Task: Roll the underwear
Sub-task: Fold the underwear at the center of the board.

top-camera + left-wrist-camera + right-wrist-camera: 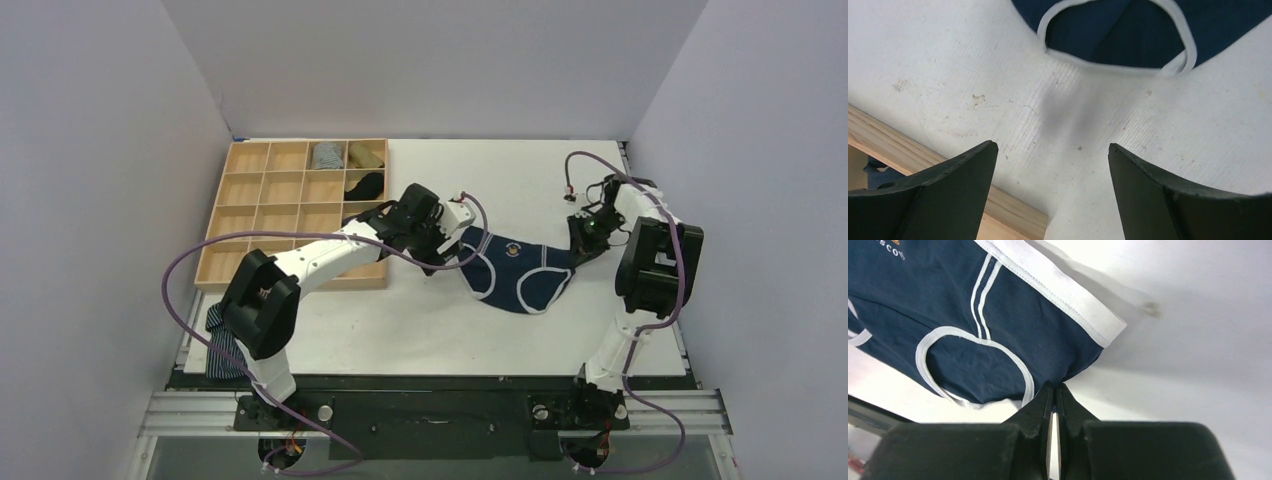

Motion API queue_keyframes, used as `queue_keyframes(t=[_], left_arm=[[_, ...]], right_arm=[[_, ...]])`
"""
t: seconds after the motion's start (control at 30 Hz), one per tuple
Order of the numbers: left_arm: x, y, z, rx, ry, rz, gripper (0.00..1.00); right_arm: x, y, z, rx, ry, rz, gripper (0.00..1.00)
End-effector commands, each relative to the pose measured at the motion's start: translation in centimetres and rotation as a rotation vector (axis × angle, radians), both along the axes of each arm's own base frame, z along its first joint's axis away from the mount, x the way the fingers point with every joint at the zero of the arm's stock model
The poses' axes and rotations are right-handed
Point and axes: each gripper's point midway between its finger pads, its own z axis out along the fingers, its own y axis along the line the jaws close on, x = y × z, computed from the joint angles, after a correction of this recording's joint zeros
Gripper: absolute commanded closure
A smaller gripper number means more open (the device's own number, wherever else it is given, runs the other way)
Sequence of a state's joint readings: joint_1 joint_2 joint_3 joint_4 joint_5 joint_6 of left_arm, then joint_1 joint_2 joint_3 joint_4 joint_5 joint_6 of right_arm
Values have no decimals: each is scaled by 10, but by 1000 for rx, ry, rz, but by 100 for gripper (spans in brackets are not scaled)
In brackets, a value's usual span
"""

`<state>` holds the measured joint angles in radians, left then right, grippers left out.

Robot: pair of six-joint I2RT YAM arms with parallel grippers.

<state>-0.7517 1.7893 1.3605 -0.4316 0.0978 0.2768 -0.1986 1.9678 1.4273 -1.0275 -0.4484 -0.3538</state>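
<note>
The navy-blue underwear [515, 270] with white waistband and trim lies spread on the white table, between the two arms. My right gripper [582, 247] is shut on its right corner; in the right wrist view the fingertips [1054, 388] pinch the navy fabric [998, 315] at its edge. My left gripper [436, 257] is open just left of the underwear, close above the table. In the left wrist view its fingers [965, 172] stand wide apart with nothing between them, and a white-trimmed leg opening of the underwear [1118, 35] lies ahead.
A wooden tray [292, 205] of cells stands at the back left, with small rolled garments in its far right cells; its edge shows in the left wrist view [908, 150]. A dark striped garment [222, 345] hangs at the table's front left edge.
</note>
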Motion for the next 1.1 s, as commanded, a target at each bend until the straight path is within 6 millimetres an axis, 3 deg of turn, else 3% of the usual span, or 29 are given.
queue_keyframes(t=[0.0, 0.1, 0.2, 0.37, 0.53, 0.67, 0.83, 1.07], left_arm=[[-7, -1, 24, -53, -21, -22, 20], [-9, 0, 23, -52, -17, -24, 20], [-10, 0, 22, -51, -9, -24, 20], [-11, 2, 22, -50, -4, -21, 19], [-11, 8, 27, -53, -11, -12, 19], [-10, 16, 32, -55, -19, 0, 19], [-9, 32, 39, -53, -37, 24, 19], [-15, 61, 36, -30, -40, 67, 19]], right_arm=[[-7, -46, 19, -145, 43, 59, 100], [-2, -54, 32, -216, 28, 69, 100], [10, -45, 45, -261, -3, 81, 100], [35, 5, 61, -307, -69, 140, 100], [52, 66, 74, -324, -128, 223, 100], [57, 106, 81, -317, -147, 286, 100], [60, 146, 69, -310, -131, 352, 100], [47, 193, 54, -319, -118, 462, 100]])
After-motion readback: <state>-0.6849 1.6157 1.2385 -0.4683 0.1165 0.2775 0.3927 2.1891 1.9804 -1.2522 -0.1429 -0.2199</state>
